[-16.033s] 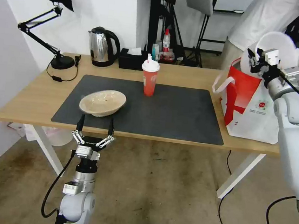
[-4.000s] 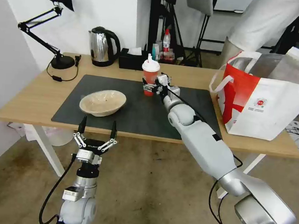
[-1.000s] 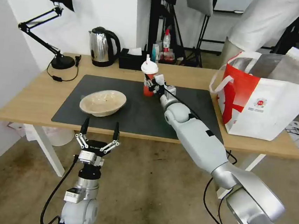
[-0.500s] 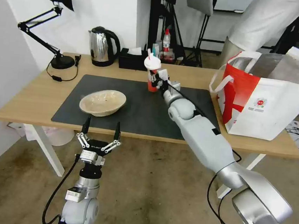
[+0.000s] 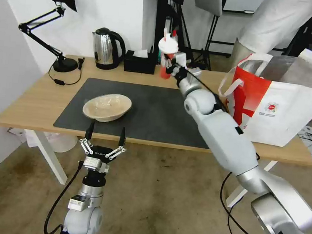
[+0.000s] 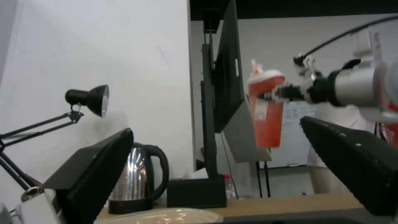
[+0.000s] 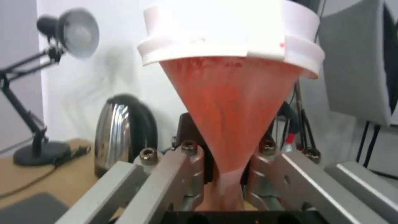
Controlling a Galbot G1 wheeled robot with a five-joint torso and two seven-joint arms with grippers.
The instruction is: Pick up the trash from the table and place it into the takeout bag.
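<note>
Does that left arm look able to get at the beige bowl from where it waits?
Probably yes. The left tool hangs open just short of the table's near edge, right in front of the beige bowl, with nothing between them. It would have to move forward over the edge first.

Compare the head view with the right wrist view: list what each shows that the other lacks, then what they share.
Head view alone: the bag at the table's right end, the beige bowl on the mat, the left pincer open just short of the table's near edge, and the tissue box.

Right wrist view alone: the right pincer's fingers pressing both sides of the cup's upper body.

Both: the red cup held in the right pincer, the kettle, and the lamp.
</note>
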